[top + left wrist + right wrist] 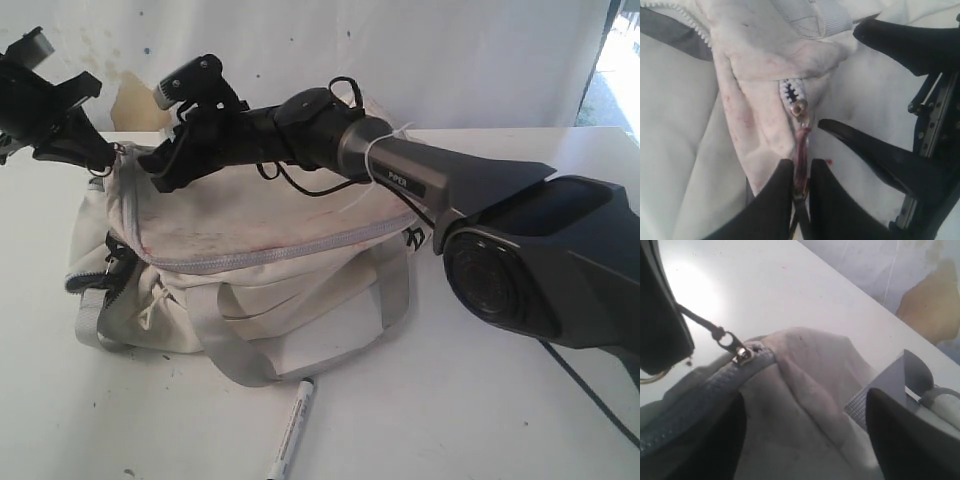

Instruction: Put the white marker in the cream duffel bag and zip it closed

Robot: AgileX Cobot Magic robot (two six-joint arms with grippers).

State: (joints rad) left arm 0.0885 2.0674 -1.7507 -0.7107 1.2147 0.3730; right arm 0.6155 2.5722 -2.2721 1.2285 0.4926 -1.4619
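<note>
worktop [480, 400] front comes first. the white marker [292, 431] lies flat on it in the open, just in front of the cream duffel bag [250, 215] and close to a drooping grey handle [240, 370]. neither arm touches it, so the thing that belongs inside is outside.

behind it the bag sits slumped. the grey zipper [280, 250] along its top looks drawn closed across the whole run that the exterior view shows.

further back, at the bag's left end, both arms meet. the left gripper [800, 167] has its jaws clenched on the reddish pull cord [801, 147], which runs straight from the zipper slider [799, 107] into the jaws. the right gripper [810, 440], reached across from the other side, has its jaws released and spread wide over the bunched end fabric, grasping nothing. whether its tips touch the cloth i cannot tell.

judged from this, the step in hand is zipper work at the end of the track, and the marker step is not yet done. the next move likely calls for the slider to run back along the track and open a mouth, with the free jaws steadying the soft fabric against bunching. after that comes a low, square pinch on the marker's slim round barrel, which could roll away.
</note>
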